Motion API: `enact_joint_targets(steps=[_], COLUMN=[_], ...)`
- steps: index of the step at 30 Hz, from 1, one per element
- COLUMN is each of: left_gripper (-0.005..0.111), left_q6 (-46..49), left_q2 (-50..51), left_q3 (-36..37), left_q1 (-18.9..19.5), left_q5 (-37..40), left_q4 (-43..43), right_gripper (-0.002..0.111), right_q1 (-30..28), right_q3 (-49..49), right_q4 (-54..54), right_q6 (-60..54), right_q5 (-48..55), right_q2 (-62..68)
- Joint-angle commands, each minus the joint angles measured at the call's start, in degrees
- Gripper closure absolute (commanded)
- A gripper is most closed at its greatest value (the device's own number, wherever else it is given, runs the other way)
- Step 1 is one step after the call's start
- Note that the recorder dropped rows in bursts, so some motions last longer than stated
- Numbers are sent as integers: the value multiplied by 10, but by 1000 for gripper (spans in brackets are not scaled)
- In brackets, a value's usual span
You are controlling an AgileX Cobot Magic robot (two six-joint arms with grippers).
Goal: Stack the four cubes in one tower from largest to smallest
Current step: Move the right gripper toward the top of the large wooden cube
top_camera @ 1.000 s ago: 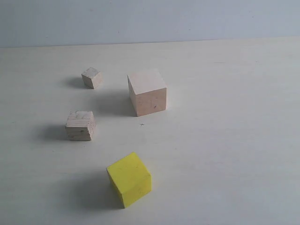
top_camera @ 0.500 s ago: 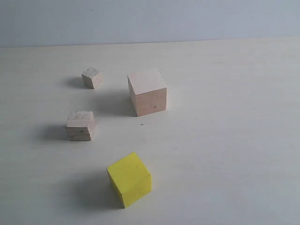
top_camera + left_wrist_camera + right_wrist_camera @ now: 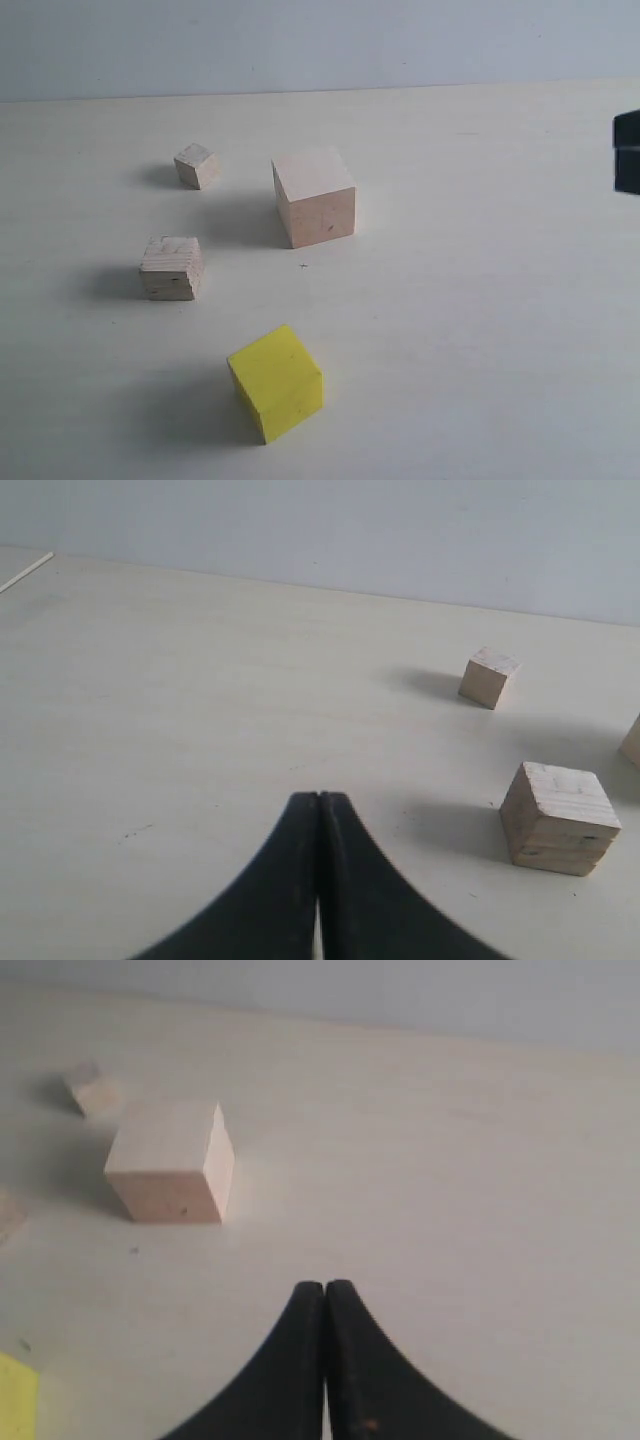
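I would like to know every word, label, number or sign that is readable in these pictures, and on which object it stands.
There is no readable text.
The large pale pinkish wooden cube, the bright yellow cube, the grained light-wood cube and the tiny pale wooden cube all show bare faces.
A tiny dark mark on the pale table is too small to read.

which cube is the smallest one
The tiny cube, farthest back on the left. It is clearly smaller than the grained cube nearer the camera and the large cube to its right.
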Motion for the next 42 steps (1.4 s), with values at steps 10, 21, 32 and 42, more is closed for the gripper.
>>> enact_joint_targets(steps=[10,21,32,42], left_gripper=[107,107,107,107], left_q6=[-1,-1,-1,-1], left_q2=[-3,-3,-3,-3], left_q3=[2,2,2,2], left_q1=[-3,-3,-3,-3], left_q5=[-1,-1,-1,-1], left_q4=[-1,-1,-1,-1], right_gripper=[108,108,108,108], right_q1=[15,15,15,15], right_q3=[-3,-3,-98,-314], right_q4=[122,197,197,197], right_q6=[1,-9,-52,-114], right_q5=[-38,-135,-112,0], right_q2=[116,119,281,487])
